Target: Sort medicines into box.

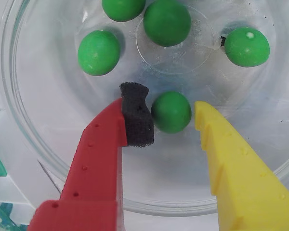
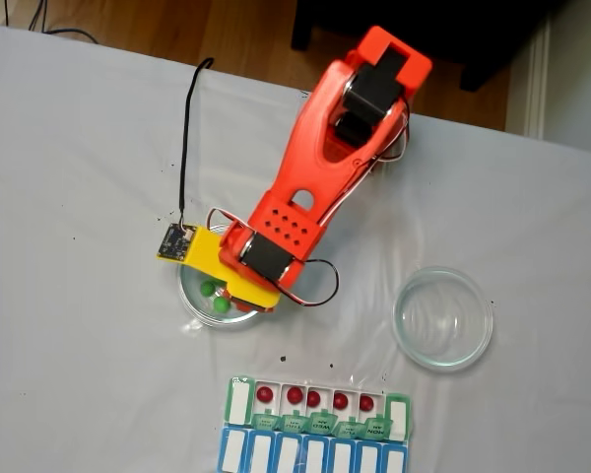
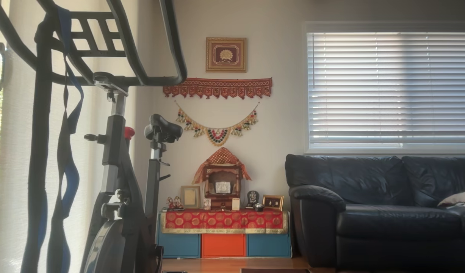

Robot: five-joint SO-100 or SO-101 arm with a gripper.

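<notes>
My gripper [image 1: 168, 105] reaches down into a clear glass dish [image 1: 24, 120] holding several bright green medicines. One green ball [image 1: 171, 112] lies between the fingers. The black foam pad [image 1: 136, 115] on the red finger is at its left side, and a narrow gap separates it from the yellow finger [image 1: 221, 144]. The gripper is open. Other green balls [image 1: 99, 52] lie farther in. In the fixed view the orange arm [image 2: 320, 158] hangs over the same dish [image 2: 192, 296], hiding most of it. The box [image 2: 238, 402] lies near the front edge with several dark red balls [image 2: 295, 395] in its green row.
A second, empty glass dish [image 2: 443, 317] stands to the right of the arm. A blue row of compartments [image 2: 315, 455] adjoins the box at the front edge. A black cable [image 2: 184, 138] runs across the white cloth to the wrist camera board.
</notes>
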